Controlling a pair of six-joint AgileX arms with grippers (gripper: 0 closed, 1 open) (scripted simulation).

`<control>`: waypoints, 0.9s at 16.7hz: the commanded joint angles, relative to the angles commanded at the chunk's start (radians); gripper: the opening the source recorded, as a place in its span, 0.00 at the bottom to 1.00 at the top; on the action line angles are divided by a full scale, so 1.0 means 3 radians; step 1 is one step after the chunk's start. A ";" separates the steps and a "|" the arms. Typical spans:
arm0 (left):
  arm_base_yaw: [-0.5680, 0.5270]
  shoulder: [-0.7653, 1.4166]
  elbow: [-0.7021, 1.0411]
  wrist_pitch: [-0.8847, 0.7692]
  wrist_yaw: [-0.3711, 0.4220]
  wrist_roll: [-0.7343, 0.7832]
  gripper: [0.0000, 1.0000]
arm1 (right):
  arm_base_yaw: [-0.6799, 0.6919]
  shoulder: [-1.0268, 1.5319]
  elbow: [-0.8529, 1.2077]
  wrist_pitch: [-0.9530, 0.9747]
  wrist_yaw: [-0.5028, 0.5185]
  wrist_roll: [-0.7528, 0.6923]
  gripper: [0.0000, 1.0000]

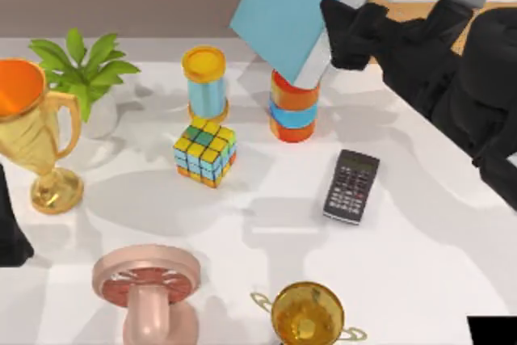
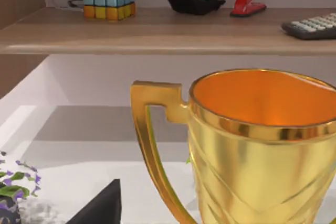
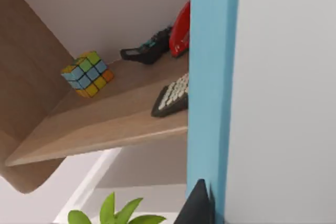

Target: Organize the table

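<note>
Table (image 1: 420, 224) below, right gripper (image 1: 335, 34) raised, fingers clamping tilted blue book (image 1: 295, 6)

Even, bright light falls across the white worktop (image 1: 420, 232) in the top view, with no glare on it. Soft grey shadows spread from each object: a broad one lies beside the gold cup (image 1: 36, 139) at the left of the frame, and another runs toward the lower right from the calculator (image 1: 351, 186). In the left wrist view the cup's polished side shows pale highlights and its orange inside glows. The space beneath the wooden shelf (image 2: 157, 32) is shaded grey.
</note>
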 joint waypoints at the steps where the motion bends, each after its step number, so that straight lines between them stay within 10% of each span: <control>1: 0.0000 0.0000 0.0000 0.0000 0.0000 0.0000 1.00 | -0.0090 -0.0111 -0.0173 0.0021 -0.0169 0.0127 0.00; 15: 0.0000 0.0000 0.0000 0.0000 0.0000 0.0000 1.00 | -0.2716 0.0081 -0.0519 -0.0230 -0.1401 0.2163 0.00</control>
